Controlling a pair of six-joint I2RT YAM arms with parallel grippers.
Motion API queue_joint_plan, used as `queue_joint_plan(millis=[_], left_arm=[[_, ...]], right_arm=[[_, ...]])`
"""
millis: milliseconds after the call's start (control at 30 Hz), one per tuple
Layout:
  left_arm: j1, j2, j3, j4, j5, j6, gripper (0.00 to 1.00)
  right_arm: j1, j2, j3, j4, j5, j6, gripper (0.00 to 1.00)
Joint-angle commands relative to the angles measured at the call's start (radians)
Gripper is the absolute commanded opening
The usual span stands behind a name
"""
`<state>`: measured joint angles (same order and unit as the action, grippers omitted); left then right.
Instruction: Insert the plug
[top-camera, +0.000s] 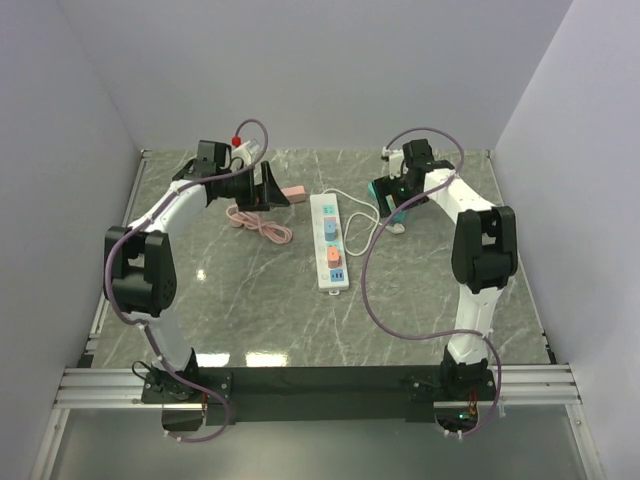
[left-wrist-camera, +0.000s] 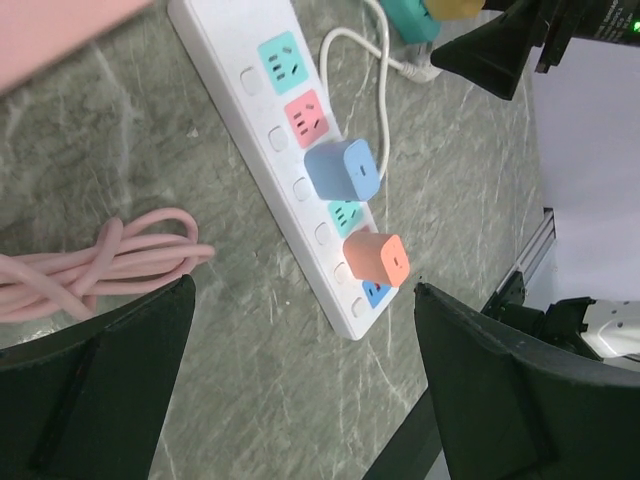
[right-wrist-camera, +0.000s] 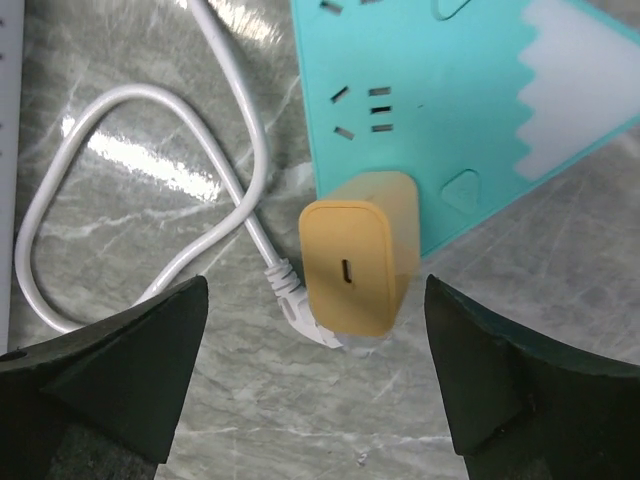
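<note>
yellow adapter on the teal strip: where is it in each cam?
Top external: not discernible; the right gripper covers that spot.
Left wrist: yellow adapter at the top edge, cropped.
Right wrist: centre frame, on the teal strip.
Shared landmark: the white cable loop, in all three.

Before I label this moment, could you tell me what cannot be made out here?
Teal power strip: right wrist view, cut off by the top and right edges.
Pink cable: left wrist view, cut off by the left edge.
Yellow adapter: top view, hidden by the right arm.
</note>
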<state>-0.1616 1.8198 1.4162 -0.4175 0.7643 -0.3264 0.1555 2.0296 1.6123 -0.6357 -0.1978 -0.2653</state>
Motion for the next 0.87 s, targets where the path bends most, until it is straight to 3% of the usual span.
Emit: queue_joint_plan(millis=[0, 167, 300, 433, 567, 833], left_arm=[[-0.004, -0.079, 0.072, -0.035, -0.037, 0.027, 0.97], [0.020, -0.111, 0.113, -0.015, -0.079, -0.066, 0.97], [0.094, -0.180, 0.154, 0.013, -0.172, -0.198, 0.98], [0.132, -0.226, 0.231, -0.052, -0.400, -0.215, 0.99], [0.148, -0.263, 0.296, -0.116, -0.543, -0.211, 0.99], [0.149, -0.307, 0.317, -0.121, -0.618, -0.188, 1.00]], right_arm=[[-0.008, -0.142, -0.012, 0.097, 0.055, 0.064, 0.95], [-0.051, -0.242, 0.011, 0.091, 0.213, 0.188, 0.97], [-0.117, -0.327, 0.076, 0.039, 0.092, 0.322, 0.97], [-0.116, -0.410, 0.054, 0.082, 0.012, 0.422, 0.98], [-0.116, -0.505, -0.005, 0.162, -0.023, 0.495, 0.98], [-0.116, -0.614, -0.060, 0.212, -0.017, 0.488, 0.99]])
